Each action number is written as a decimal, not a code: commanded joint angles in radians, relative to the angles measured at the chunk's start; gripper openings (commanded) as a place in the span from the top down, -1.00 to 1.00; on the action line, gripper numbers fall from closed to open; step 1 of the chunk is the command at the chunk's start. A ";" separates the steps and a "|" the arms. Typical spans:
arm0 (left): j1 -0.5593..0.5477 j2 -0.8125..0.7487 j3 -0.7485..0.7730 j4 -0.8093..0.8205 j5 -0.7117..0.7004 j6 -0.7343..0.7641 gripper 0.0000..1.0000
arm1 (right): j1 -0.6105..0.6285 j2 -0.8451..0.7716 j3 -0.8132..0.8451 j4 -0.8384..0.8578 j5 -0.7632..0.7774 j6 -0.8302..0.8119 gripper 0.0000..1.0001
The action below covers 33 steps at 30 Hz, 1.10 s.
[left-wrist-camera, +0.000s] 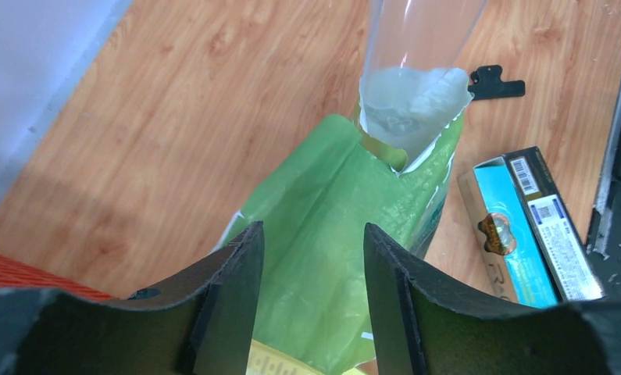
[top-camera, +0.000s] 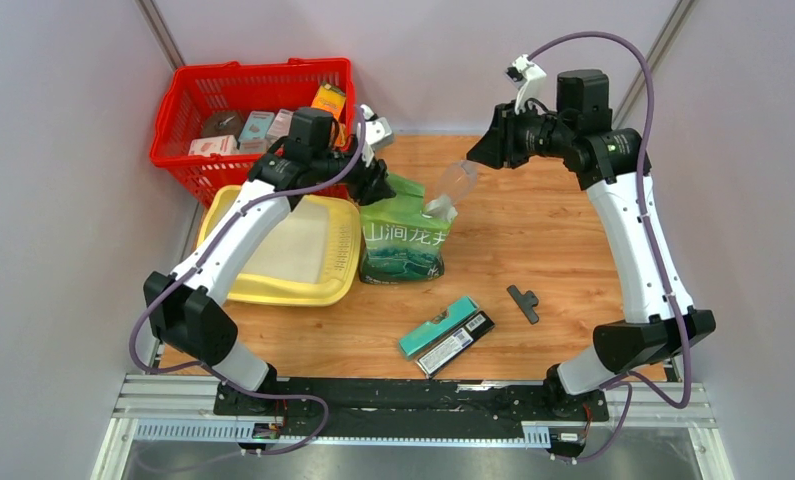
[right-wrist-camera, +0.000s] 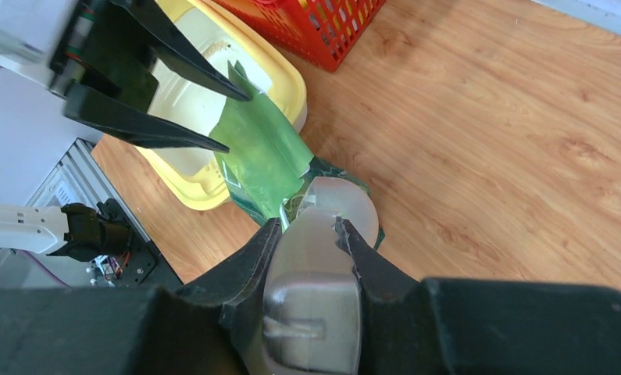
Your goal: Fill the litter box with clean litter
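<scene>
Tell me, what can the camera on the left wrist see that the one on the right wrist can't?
Only the left wrist view shows the teal box and the small black T-shaped piece lying on the table. Only the right wrist view shows the right gripper shut on the scoop by its handle. Both show the green bag, the scoop dipping into its mouth, and the wooden table.
</scene>
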 commanded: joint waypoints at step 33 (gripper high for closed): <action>-0.027 0.276 0.544 -0.889 0.202 0.592 1.00 | 0.111 0.045 -0.074 -0.058 0.132 0.000 1.00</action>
